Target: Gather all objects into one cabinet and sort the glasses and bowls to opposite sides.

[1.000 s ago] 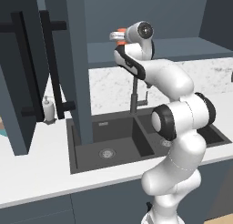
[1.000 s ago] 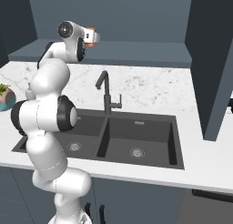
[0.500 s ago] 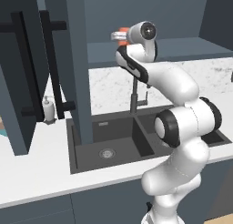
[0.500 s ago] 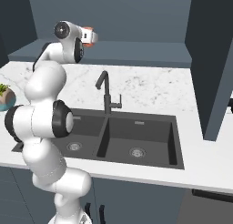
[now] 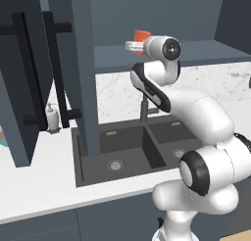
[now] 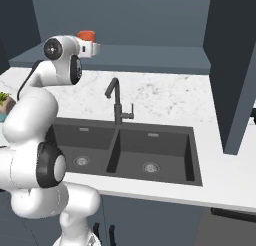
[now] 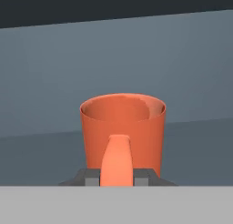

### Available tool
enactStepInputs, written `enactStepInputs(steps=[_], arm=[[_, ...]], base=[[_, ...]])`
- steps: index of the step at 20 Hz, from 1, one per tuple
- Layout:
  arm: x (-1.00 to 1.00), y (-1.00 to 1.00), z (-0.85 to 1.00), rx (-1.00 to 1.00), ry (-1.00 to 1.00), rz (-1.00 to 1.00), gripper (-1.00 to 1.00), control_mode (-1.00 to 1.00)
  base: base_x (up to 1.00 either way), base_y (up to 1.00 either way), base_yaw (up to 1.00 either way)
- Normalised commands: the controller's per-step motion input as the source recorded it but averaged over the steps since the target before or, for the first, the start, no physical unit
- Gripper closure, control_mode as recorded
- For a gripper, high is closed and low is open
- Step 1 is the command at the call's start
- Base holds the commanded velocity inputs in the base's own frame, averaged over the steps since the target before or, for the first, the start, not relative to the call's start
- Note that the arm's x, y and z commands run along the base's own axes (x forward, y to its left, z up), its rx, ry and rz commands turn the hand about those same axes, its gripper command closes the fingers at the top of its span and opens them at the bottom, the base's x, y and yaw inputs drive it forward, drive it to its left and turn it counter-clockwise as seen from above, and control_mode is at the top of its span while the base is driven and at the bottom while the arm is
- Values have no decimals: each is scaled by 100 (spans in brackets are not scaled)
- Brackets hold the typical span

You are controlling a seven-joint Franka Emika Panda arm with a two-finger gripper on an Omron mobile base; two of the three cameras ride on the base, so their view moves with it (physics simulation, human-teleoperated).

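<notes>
A plain orange cylindrical cup [image 7: 123, 133] stands upright in the robot's hand [image 5: 133, 45], its long axis vertical and its open mouth up — the fingers clamped on its handle. The white arm holds it high over the black double sink [image 6: 125, 152] and black tap [image 6: 117, 100], level with the slate-blue ledge [image 6: 150, 57] along the far wall, which lies just ahead of the cup. The open dark slate-blue wall cabinet door with its long black bar handle [image 5: 56, 71] hangs to the left. By appearances the cup must travel onward to a shelf before release. White speckled tabletop [image 6: 165, 97] surrounds the sink.
</notes>
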Motion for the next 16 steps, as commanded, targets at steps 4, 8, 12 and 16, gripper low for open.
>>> enactStepInputs(steps=[4,8,12,16], arm=[[-91,0,0,0,-7,0,100,-100],[-100,-4,0,0,-8,0,100,-100],[-99,-16,3,0,-2,0,100,-100],[-82,-6,18,-1,3,0,100,-100]], base=[[0,0,0],[0,0,0],[0,0,0],[0,0,0]])
